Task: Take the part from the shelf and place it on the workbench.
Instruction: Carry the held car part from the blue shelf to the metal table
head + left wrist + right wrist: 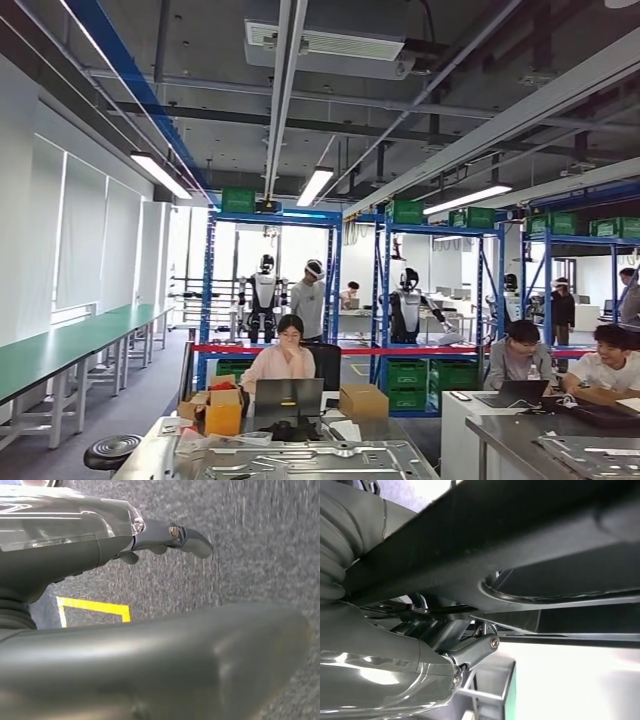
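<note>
Closest to my right wrist camera is the part point(508, 540), a long dark flat metal piece with a rounded cutout in it. It runs across the top of my right hand point(395, 665). That hand grips it, with the dark fingers point(474, 650) reaching up beneath it, though exactly where the fingertips press is hidden by the part itself. So the part is in my right hand, not on a bench. My left hand point(75, 550) holds nothing. Its thick grey thumb point(188, 655) and a straight dark finger point(188, 537) are spread well apart above grey carpet point(264, 540), where a corner of yellow tape point(94, 607) is marked on the floor. Ahead of me in the head view, a workbench point(483, 425) with a steel top stands low on the right. Beside it, a second metal surface carries pressed sheet-metal panels point(302, 462). Beyond these, a person in pink point(283, 355) sits behind a laptop point(288, 397), with cardboard boxes point(364, 400) on either side. Two more seated people point(521, 355) work at the right. Farther back stand blue shelves point(332, 260) holding green crates point(407, 373), with other humanoid robots point(264, 300) between them. Long green-topped tables point(68, 345) line the left wall, and a round stool point(112, 450) sits near the bottom left.
</note>
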Action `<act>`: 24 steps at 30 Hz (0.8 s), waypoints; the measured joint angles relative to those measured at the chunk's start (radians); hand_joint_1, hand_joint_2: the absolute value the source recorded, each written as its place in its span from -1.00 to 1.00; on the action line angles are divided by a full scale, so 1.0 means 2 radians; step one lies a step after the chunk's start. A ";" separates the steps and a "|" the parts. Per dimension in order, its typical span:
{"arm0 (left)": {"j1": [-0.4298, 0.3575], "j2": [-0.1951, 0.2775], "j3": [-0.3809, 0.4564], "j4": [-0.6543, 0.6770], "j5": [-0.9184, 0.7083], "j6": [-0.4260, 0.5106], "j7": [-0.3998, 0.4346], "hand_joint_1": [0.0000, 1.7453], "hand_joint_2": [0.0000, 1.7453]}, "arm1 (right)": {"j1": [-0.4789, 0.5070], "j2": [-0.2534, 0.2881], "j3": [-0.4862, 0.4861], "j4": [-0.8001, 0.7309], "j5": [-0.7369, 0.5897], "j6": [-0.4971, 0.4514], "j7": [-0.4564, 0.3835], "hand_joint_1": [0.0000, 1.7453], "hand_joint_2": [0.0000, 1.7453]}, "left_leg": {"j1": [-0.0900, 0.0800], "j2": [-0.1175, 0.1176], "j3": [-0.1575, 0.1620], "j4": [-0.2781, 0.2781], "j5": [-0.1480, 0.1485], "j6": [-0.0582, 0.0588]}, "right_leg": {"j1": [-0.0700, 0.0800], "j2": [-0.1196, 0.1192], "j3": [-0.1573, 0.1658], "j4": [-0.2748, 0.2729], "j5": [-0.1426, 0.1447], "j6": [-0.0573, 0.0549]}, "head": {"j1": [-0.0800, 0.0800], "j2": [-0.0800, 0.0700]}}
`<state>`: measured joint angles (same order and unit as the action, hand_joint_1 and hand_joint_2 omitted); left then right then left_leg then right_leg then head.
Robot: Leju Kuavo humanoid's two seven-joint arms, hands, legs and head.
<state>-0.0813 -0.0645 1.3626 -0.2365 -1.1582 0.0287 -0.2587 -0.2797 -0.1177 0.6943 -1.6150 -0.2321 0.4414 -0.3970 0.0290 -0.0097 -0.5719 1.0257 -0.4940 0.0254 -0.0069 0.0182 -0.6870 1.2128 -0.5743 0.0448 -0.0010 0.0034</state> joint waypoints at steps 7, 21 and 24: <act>0.000 0.000 0.000 0.000 0.000 -0.002 -0.003 -1.00 1.00 | -0.002 -0.001 0.000 0.001 0.005 0.000 0.000 1.00 1.00 | 0.000 0.012 0.009 0.000 -0.009 -0.010 | -0.002 -0.013 0.038 -0.086 0.055 -0.002 | 0.000 0.000; 0.001 -0.001 0.000 0.000 -0.002 -0.004 -0.003 -1.00 1.00 | -0.006 -0.001 0.000 0.001 0.007 -0.001 0.000 1.00 1.00 | -0.002 0.008 -0.031 0.048 -0.004 -0.018 | 0.005 0.000 0.060 -0.101 0.044 -0.026 | 0.000 0.000; 0.000 -0.001 0.000 0.000 -0.002 -0.004 -0.004 -1.00 1.00 | -0.007 -0.001 0.000 0.001 0.008 -0.001 -0.001 1.00 1.00 | -0.004 0.007 -0.014 0.009 0.006 -0.013 | 0.007 0.003 0.061 -0.099 0.039 -0.018 | 0.000 0.000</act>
<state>-0.0819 -0.0656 1.3624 -0.2365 -1.1616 0.0212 -0.2661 -0.2928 -0.1194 0.6947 -1.6125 -0.2157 0.4397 -0.3981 0.0210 0.0042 -0.6006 1.0438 -0.4819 -0.0008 0.0063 0.0233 -0.5642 1.0156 -0.4964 0.0078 -0.0013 0.0036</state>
